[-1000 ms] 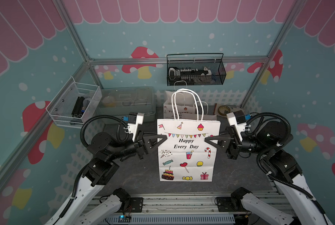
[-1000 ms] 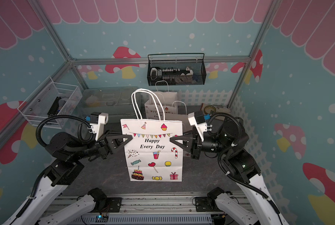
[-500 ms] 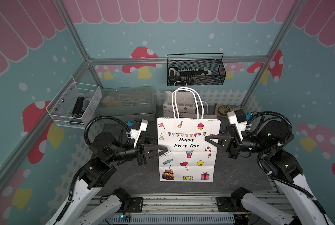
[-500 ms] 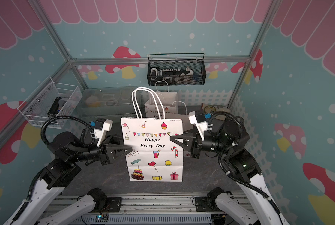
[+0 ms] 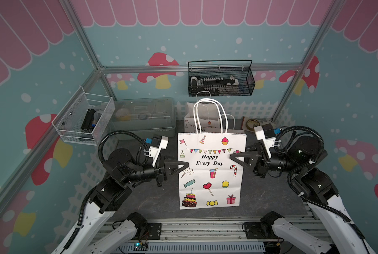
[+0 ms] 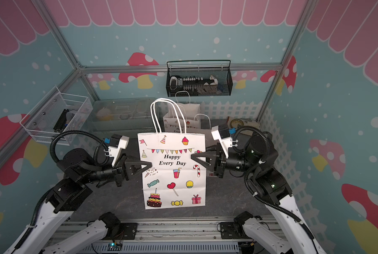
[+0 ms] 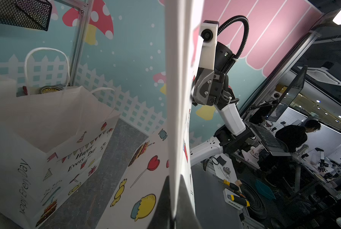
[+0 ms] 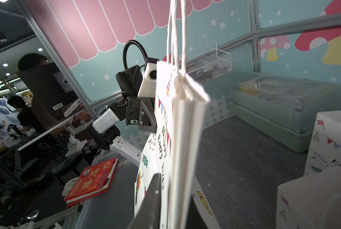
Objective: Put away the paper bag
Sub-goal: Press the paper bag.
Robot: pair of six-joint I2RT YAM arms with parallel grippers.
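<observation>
The paper bag (image 5: 210,173) (image 6: 172,173) is held up straight in the air over the middle of the dark table (image 5: 157,198). It is folded flat. Its front shows a cake, sweets and the words "Happy Every Day". Its two white string handles (image 5: 207,114) stick up from the top.

The left arm (image 5: 122,162) reaches in from the side. The left jaws are clenched on the left edge of the paper bag. In the left wrist view the thin edge of the bag (image 7: 175,99) runs right between the two dark jaws.

The right arm (image 5: 302,151) reaches in from the other side. The right jaws sit on both sides of the bag's right edge (image 8: 185,128). I cannot tell if they are squeezing it or have let go.

Behind the paper bag stands a second bag (image 5: 203,123) (image 7: 46,128) with the same pictures, and its top is open. Beside that, at the back, is a clear plastic box (image 5: 144,116) with a lid. A black wire basket (image 5: 221,81) hangs on the back wall. A white wire basket (image 5: 84,118) hangs on the left wall. A roll of tape (image 5: 251,124) lies in the back corner.
</observation>
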